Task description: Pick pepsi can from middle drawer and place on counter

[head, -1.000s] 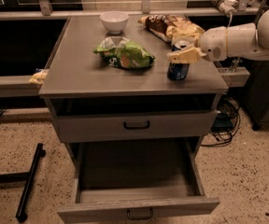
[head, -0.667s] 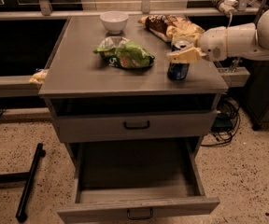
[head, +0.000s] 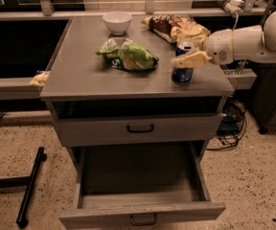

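One pepsi can (head: 182, 74) stood upright on the tabletop (head: 85, 66), near its front right corner, right of the frame's centre. Its dark-blue side faced the camera and its silver top showed just above the gripper. The gripper (head: 185, 59) reached in from the right edge of the frame on a white arm (head: 243, 44) and sat at the can's upper half. Its jaws were opening wide around the can. The near one, pale yellow, lay across the can's front and the other was hidden behind it (so only one side of the gripper could be seen). The can's base rested on the grey surface.

Three other things shared the tabletop. A green snack bag (head: 127, 56) lay crumpled near the middle, just left of the can and apart from it. A white bowl (head: 117, 22) stood toward the back edge. A brown and yellow snack packet (head: 176, 28) lay at the back right, just behind the can.

Below the tabletop, the upper drawer (head: 104, 131) was closed, its black handle (head: 140, 128) centred on the front. The middle drawer (head: 143, 210) was pulled far out toward the bottom of the frame, showing its grey floor and side walls, with its own handle (head: 143, 219) at the lower edge.

At lower left a black bar (head: 30, 186) lay on the speckled floor. A tangle of cables (head: 231, 123) sat at the cabinet's right side. A small yellow object (head: 40, 78) rested on the grey ledge (head: 8, 87) at the left.
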`<state>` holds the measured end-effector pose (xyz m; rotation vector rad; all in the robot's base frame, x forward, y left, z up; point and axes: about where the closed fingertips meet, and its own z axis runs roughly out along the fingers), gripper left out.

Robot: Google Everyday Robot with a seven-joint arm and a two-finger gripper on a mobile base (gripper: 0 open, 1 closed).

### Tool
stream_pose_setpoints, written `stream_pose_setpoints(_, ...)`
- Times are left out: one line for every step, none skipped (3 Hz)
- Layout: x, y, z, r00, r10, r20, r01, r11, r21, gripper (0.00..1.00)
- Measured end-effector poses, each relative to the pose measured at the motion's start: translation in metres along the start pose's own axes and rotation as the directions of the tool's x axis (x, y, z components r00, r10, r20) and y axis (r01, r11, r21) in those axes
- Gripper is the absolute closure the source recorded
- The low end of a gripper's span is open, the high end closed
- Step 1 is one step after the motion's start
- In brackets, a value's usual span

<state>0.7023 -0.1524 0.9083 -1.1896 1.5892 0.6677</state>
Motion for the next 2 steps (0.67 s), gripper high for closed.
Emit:
stream_pose_setpoints(0.0000, 0.0001, 0.0003, 1.000, 0.000, 0.000, 0.000, 1.0000, -0.001, 0.00)
stream_pose_setpoints(0.0000, 0.0001, 0.0003, 1.000, 0.000, 0.000, 0.000, 1.0000, -0.001, 0.00)
